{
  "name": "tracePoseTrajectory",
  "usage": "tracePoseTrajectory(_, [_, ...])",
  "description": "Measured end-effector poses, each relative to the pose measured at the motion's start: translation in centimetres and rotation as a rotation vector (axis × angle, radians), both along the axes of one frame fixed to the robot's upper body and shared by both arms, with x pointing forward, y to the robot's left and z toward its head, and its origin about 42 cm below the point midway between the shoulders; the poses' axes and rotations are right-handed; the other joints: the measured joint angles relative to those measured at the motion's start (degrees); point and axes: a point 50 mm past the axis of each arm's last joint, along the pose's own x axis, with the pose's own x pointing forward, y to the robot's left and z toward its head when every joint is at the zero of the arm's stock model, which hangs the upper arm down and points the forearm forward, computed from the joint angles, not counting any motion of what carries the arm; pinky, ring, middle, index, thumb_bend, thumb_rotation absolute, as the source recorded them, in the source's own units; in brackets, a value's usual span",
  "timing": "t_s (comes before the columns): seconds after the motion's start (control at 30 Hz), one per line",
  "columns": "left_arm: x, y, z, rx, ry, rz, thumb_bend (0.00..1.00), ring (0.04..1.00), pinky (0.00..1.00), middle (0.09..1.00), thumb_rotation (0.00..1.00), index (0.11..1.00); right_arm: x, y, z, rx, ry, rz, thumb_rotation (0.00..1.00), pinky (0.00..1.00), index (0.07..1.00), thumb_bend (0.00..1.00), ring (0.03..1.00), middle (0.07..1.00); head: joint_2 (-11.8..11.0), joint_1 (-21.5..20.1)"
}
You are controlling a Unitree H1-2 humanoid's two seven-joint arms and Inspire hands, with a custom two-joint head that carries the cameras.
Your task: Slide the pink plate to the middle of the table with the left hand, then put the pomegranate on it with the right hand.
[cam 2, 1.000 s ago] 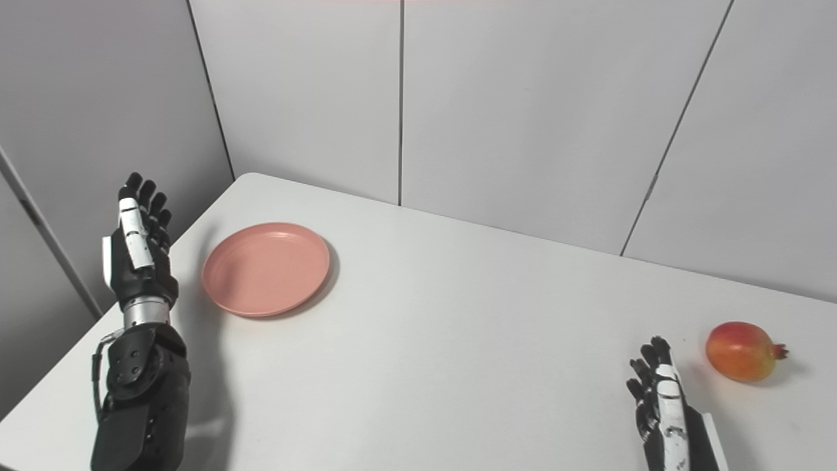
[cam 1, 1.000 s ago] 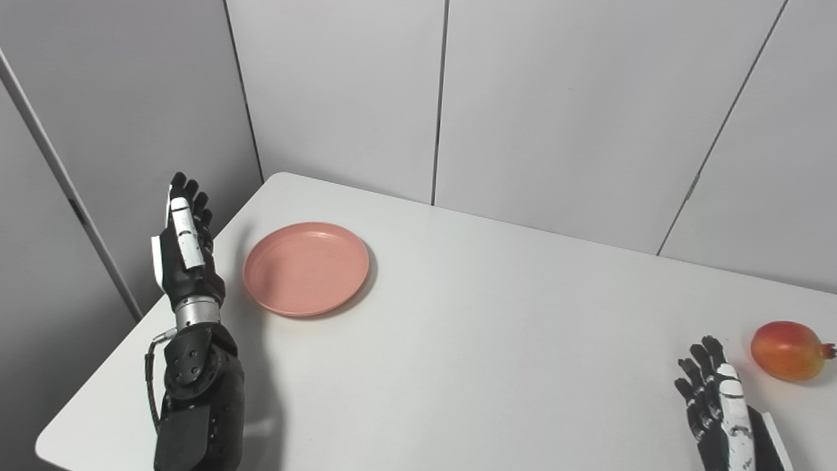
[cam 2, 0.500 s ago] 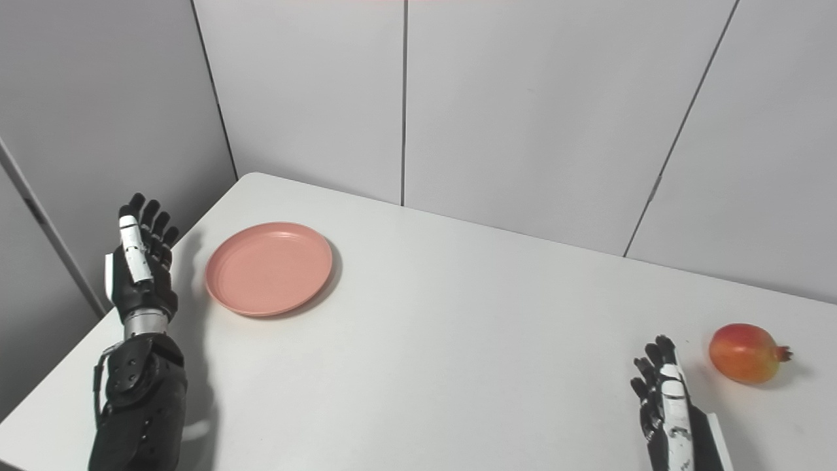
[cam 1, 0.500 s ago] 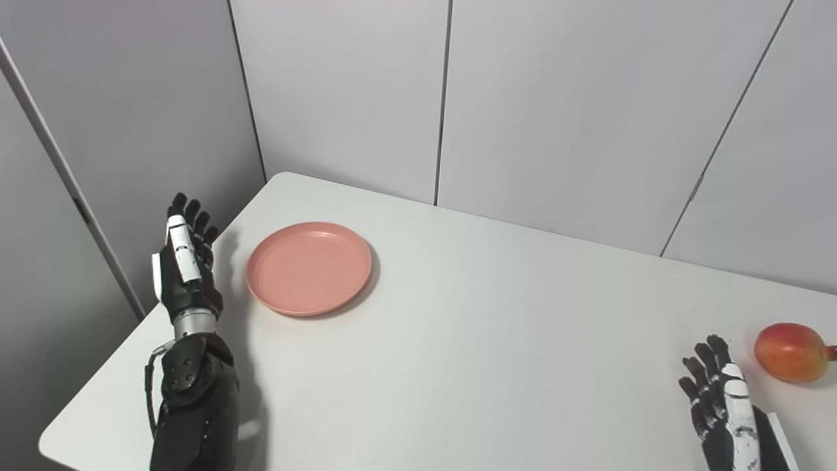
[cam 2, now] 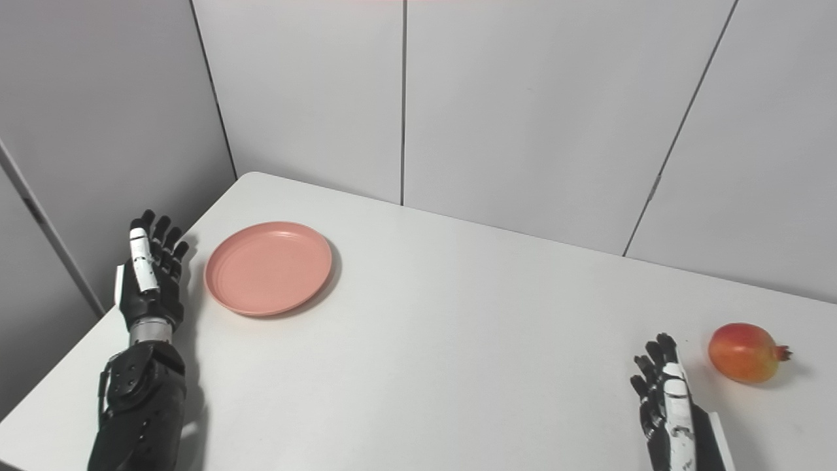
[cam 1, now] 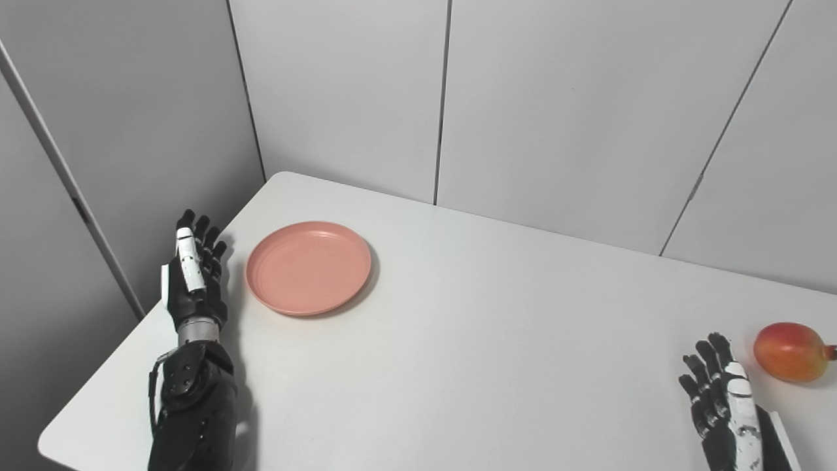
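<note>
A round pink plate [cam 1: 308, 267] lies empty on the white table [cam 1: 471, 340] near its far left corner. My left hand [cam 1: 194, 271] stands open and edge-on at the table's left edge, just left of the plate and apart from it. A red-orange pomegranate [cam 1: 788, 351] lies at the right edge of the table. My right hand [cam 1: 719, 405] is open, fingers straight, at the bottom right, a little left of the pomegranate and not touching it. Both hands hold nothing.
Grey wall panels [cam 1: 556, 111] rise close behind the table's far edge and along its left side. The table's left edge [cam 1: 98, 386] runs right beside my left forearm. Bare tabletop lies between the plate and the pomegranate.
My left hand has come down lower and slightly right, closer to the plate's left rim. The plate, pomegranate and right hand have stayed put; the camera shifted slightly.
</note>
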Motion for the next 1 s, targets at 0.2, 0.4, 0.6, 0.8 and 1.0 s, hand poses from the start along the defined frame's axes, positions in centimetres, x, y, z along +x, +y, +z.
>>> tracePoseTrajectory(0.2, [0.2, 0.0, -0.4, -0.004, 0.003, 0.002, 0.36, 0.914, 0.90, 0.930, 1.00, 0.922, 0.0, 0.0, 0.0, 0.000, 0.000, -0.001, 1.00, 1.00, 1.000, 0.16, 1.000, 1.000, 0.00, 0.00])
tracePoseTrajectory(0.4, [0.7, -0.2, -0.5, -0.006, 0.003, -0.008, 0.34, 0.927, 0.94, 0.931, 1.00, 0.923, 0.0, 0.0, 0.0, -0.003, 0.000, -0.003, 1.00, 1.00, 1.000, 0.16, 1.000, 1.000, 0.09, -0.09])
tracePoseTrajectory(0.6, [1.1, -0.5, -0.6, -0.021, 0.000, -0.031, 0.37, 0.939, 0.96, 0.937, 1.00, 0.925, 0.0, 0.0, 0.0, -0.004, 0.000, -0.002, 1.00, 1.00, 1.000, 0.15, 1.000, 1.000, 0.18, -0.18])
tracePoseTrajectory(0.8, [1.5, -0.9, -0.8, -0.011, 0.006, -0.072, 0.38, 0.934, 0.93, 0.932, 1.00, 0.906, 0.0, 0.0, 0.0, -0.004, 0.000, -0.002, 1.00, 1.00, 1.000, 0.15, 1.000, 1.000, 0.09, -0.26])
tracePoseTrajectory(1.0, [1.8, -1.3, -0.8, -0.011, 0.008, -0.085, 0.38, 0.927, 0.93, 0.927, 1.00, 0.904, 0.0, 0.0, 0.0, -0.005, 0.000, -0.002, 1.00, 1.00, 1.000, 0.15, 1.000, 1.000, 0.18, -0.26])
